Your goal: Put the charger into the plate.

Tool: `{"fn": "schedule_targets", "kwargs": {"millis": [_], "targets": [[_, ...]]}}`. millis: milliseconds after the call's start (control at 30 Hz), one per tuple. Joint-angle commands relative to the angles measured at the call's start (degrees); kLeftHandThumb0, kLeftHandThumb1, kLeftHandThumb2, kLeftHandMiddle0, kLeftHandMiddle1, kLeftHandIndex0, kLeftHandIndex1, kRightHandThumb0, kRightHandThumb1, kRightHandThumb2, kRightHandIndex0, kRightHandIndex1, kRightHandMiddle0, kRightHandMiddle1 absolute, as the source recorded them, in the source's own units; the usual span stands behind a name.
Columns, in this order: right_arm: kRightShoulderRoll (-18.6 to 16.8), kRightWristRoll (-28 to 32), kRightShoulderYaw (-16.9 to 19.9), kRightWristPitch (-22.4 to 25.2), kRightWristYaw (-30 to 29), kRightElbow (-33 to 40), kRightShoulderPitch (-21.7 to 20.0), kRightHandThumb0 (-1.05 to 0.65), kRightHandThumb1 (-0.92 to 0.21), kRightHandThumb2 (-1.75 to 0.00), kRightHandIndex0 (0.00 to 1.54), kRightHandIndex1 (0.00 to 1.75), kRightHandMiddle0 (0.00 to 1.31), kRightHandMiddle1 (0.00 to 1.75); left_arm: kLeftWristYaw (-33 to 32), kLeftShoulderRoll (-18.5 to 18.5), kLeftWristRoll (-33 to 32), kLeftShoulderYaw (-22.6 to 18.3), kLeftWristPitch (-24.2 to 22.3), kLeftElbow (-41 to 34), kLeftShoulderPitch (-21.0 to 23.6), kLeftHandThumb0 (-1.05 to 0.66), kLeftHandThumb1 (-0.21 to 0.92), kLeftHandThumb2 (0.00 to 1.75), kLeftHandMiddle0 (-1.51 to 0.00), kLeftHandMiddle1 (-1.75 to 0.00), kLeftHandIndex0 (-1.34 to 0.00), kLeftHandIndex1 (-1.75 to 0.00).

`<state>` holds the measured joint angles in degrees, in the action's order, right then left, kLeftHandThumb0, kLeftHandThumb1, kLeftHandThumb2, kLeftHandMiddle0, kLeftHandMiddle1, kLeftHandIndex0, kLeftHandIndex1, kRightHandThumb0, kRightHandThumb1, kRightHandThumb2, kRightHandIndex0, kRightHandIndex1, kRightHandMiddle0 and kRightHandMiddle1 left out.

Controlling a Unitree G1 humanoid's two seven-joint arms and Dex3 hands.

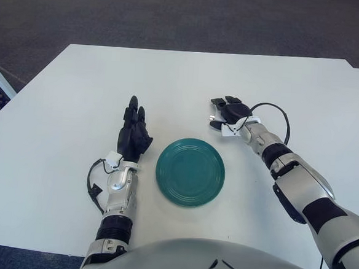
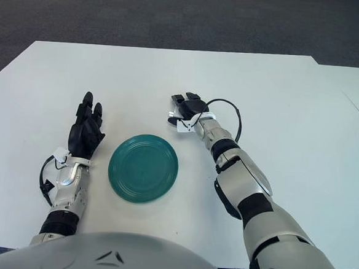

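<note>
Left eye view shows the right hand (image 1: pixel 228 111) reached forward over the white bench (image 1: pixel 78 90), beyond the far right edge of the green plate (image 1: pixel 190 171). Its fingers (image 1: pixel 219 103) are at a small white thing, probably the charger (image 1: pixel 216 123), but I cannot tell if they really grasp it. The charger is near the plate, not in it. The left hand (image 1: pixel 133 133) shows just left of the plate with fingers straight and released, holding nothing.
</note>
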<state>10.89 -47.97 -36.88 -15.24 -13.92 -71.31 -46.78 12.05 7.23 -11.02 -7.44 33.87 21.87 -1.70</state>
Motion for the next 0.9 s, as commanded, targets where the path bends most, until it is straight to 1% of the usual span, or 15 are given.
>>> {"fn": "schedule_targets", "kwargs": {"millis": [0, 133, 167, 233, 267, 300, 333, 367, 400, 433, 467, 500, 633, 767, 867], "targets": [[1.13, -1.96, -2.78, 0.56, 1.17, -3.24, 4.64, -0.98, -0.92, -0.72, 0.15, 0.02, 0.0, 0.39, 1.36, 2.5, -2.22, 1.08, -1.48, 3.81, -5.55, -1.05, 0.92, 0.89, 0.0, 0.0, -0.02, -0.04], [1.99, -2.05, -3.69, -0.53, -1.04, -3.25, 4.8, -0.93, -0.92, -0.66, 0.29, 0.03, 0.0, 0.52, 2.16, 2.54, -3.26, 1.2, -2.55, 2.97, -5.64, -1.05, 0.92, 0.9, 0.0, 0.0, -0.01, -0.04], [2.16, -2.04, -3.86, -0.75, -1.67, -3.34, 4.85, -0.9, -0.92, -0.63, 0.4, 0.07, 0.01, 0.66, 2.27, 2.56, -3.47, 1.22, -2.7, 2.81, -5.7, -1.05, 0.92, 0.9, 0.0, 0.0, -0.01, -0.04], [2.63, -2.06, -4.19, -1.22, -3.2, -3.78, 5.02, -0.88, -0.92, -0.6, 0.5, 0.17, 0.02, 0.84, 2.37, 2.67, -3.88, 1.29, -2.9, 2.6, -5.73, -1.05, 0.92, 0.9, 0.0, 0.0, 0.0, -0.04], [2.89, -2.11, -4.38, -1.63, -4.1, -3.76, 5.01, -0.86, -0.92, -0.57, 0.51, 0.34, 0.03, 0.96, 2.38, 2.78, -4.07, 1.29, -2.78, 2.5, -5.79, -1.05, 0.92, 0.9, 0.0, 0.0, 0.0, -0.04], [3.24, -2.47, -4.83, -1.98, -5.19, -3.77, 4.95, -0.81, -0.92, -0.5, 0.53, 0.82, 0.07, 1.23, 2.4, 2.84, -4.23, 1.33, -2.81, 2.35, -5.85, -1.05, 0.92, 0.89, 0.0, 0.0, 0.0, -0.04], [3.46, -2.7, -5.2, -2.2, -5.93, -3.78, 4.89, -0.77, -0.92, -0.47, 0.54, 1.15, 0.16, 1.42, 2.42, 2.86, -4.34, 1.37, -2.85, 2.23, -5.9, -1.05, 0.92, 0.89, 0.0, 0.0, 0.0, -0.04], [3.68, -3.34, -5.95, -2.11, -6.9, -3.86, 4.78, -0.76, -0.92, -0.46, 0.54, 1.27, 0.19, 1.48, 2.4, 2.87, -4.4, 1.41, -2.84, 2.14, -5.94, -1.05, 0.92, 0.89, 0.0, 0.0, 0.0, -0.04], [3.79, -3.78, -6.48, -1.99, -7.52, -3.97, 4.7, -0.73, -0.92, -0.47, 0.57, 1.44, 0.28, 1.58, 2.37, 2.84, -4.44, 1.46, -2.85, 2.08, -5.96, -1.05, 0.92, 0.89, 0.0, 0.0, 0.0, -0.04], [3.88, -4.37, -7.12, -1.71, -8.24, -4.08, 4.62, -0.71, -0.92, -0.47, 0.58, 1.5, 0.31, 1.61, 2.32, 2.83, -4.5, 1.51, -2.85, 1.97, -6.01, -1.05, 0.92, 0.89, 0.0, 0.0, 0.0, -0.04], [3.93, -4.75, -7.56, -1.53, -8.77, -4.18, 4.55, -0.69, -0.92, -0.48, 0.62, 1.59, 0.39, 1.66, 2.28, 2.8, -4.55, 1.56, -2.86, 1.89, -6.06, -1.05, 0.92, 0.89, 0.0, 0.0, 0.0, -0.04], [3.94, -4.94, -7.8, -1.45, -9.1, -4.28, 4.51, -0.67, -0.92, -0.49, 0.64, 1.65, 0.44, 1.69, 2.26, 2.78, -4.6, 1.61, -2.88, 1.84, -6.09, -1.05, 0.92, 0.89, 0.0, 0.0, 0.0, -0.04], [4.12, -6.14, -9.23, -0.76, -12.44, -4.74, 4.53, -0.63, -0.92, -0.57, 0.73, 1.73, 0.61, 1.73, 2.36, 2.24, -4.41, 1.88, -3.01, 1.89, -5.83, -1.05, 0.92, 0.9, 0.0, 0.0, 0.0, -0.03], [4.03, -6.27, -9.61, -0.55, -15.95, -4.99, 5.05, -0.62, -0.92, -0.64, 0.8, 1.74, 0.7, 1.74, 1.95, 1.99, -3.88, 2.14, -3.22, 1.16, -6.1, -1.05, 0.92, 0.9, 0.0, 0.0, 0.0, -0.01], [3.99, -6.24, -9.89, -0.57, -16.83, -5.23, 5.03, -0.62, -0.92, -0.68, 0.83, 1.74, 0.74, 1.75, 1.72, 1.96, -3.75, 2.15, -3.33, 1.18, -5.97, -1.05, 0.92, 0.9, 0.0, 0.0, 0.0, -0.01]]}}
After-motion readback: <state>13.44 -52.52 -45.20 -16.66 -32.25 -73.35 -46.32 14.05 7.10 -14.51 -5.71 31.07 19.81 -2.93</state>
